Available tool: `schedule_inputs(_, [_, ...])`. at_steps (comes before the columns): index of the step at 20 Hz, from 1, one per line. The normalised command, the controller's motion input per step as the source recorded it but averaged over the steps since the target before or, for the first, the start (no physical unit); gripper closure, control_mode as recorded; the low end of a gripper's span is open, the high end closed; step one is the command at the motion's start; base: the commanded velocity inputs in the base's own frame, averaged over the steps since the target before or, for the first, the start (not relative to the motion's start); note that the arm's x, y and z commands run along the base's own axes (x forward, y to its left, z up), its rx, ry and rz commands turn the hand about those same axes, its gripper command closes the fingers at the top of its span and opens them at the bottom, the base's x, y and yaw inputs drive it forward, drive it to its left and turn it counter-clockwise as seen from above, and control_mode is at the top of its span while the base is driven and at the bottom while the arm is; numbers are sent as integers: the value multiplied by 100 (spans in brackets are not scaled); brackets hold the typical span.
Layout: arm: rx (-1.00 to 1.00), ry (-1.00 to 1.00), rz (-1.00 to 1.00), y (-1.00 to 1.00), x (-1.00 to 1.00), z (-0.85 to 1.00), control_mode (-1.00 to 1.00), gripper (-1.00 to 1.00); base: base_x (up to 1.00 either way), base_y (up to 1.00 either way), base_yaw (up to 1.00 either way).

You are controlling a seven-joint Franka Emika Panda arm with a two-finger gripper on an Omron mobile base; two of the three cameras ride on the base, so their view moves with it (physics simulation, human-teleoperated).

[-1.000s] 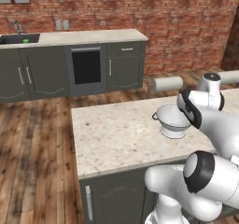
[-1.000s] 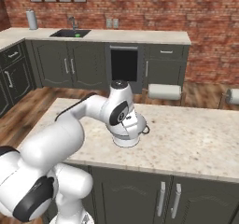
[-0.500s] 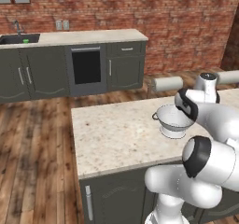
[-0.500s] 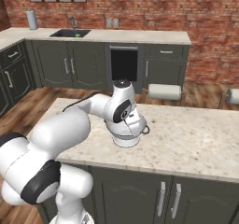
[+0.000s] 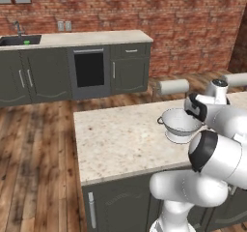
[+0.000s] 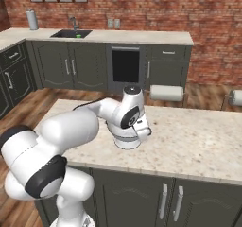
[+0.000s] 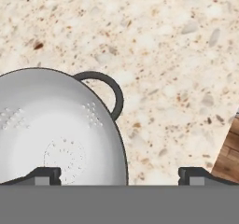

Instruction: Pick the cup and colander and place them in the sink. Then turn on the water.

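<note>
The colander (image 7: 58,129) rests on the island counter (image 5: 120,139), directly beneath the gripper (image 7: 119,174), whose jaws are spread wide and empty. One tip is placed inside the bowl, one outside; the thin curved rim could slip or tilt when pinched.

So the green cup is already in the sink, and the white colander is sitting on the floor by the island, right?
Not quite. The colander stands on the island countertop, not the floor; the left base view shows it there, under the arm's open tool. The green cup does appear to be in the sink.

Colander (image 6: 126,142) under arm on island counter (image 6: 189,145)
</note>
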Motion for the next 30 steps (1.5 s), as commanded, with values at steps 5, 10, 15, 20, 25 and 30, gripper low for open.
schedule_inputs(5, [1,0,0,-11,1,-19,-100,-100,0,0,0])
schedule_inputs(10, [0,0,0,0,14,-13,-100,-100,0,0,0])
schedule_inputs(15, [0,0,0,0,17,-13,-100,-100,0,0,0])
schedule_inputs(20, [0,0,0,-1,6,-12,-100,-100,0,0,0])
schedule_inputs(25, [0,0,0,-3,0,-16,-100,-100,0,0,0])
schedule_inputs(30, [0,0,0,0,0,-18,-100,-100,0,0,0])
